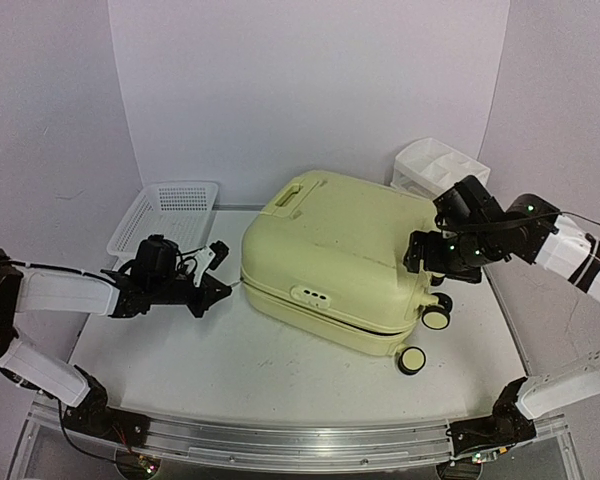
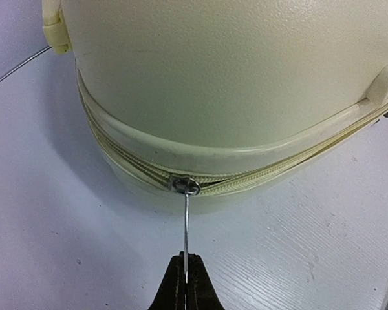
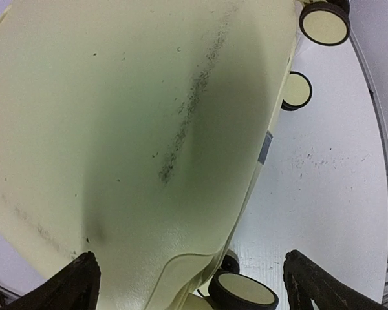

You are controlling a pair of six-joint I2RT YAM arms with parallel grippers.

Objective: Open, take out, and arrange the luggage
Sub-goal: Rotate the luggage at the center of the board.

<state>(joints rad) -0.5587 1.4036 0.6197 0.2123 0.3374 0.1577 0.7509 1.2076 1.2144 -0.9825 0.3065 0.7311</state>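
Observation:
The luggage (image 1: 330, 250) is a pale yellow-green hard-shell suitcase lying flat on the table with its lid down. My left gripper (image 1: 212, 287) is at its left end, low over the table. In the left wrist view this gripper (image 2: 186, 261) is shut on the thin metal zipper pull (image 2: 186, 223), which runs straight to the slider (image 2: 184, 186) on the luggage (image 2: 233, 77) seam. My right gripper (image 1: 425, 255) hangs open over the right end. Its fingers (image 3: 77, 281) straddle the shell (image 3: 149, 129) above a cream wheel (image 3: 244, 290), holding nothing.
A white mesh basket (image 1: 165, 215) stands at the back left, just behind the left arm. A white drawer organizer (image 1: 435, 165) sits at the back right behind the right arm. Four wheels (image 1: 437, 317) stick out at the suitcase's right end. A metal rail (image 1: 280, 440) lines the table's near edge.

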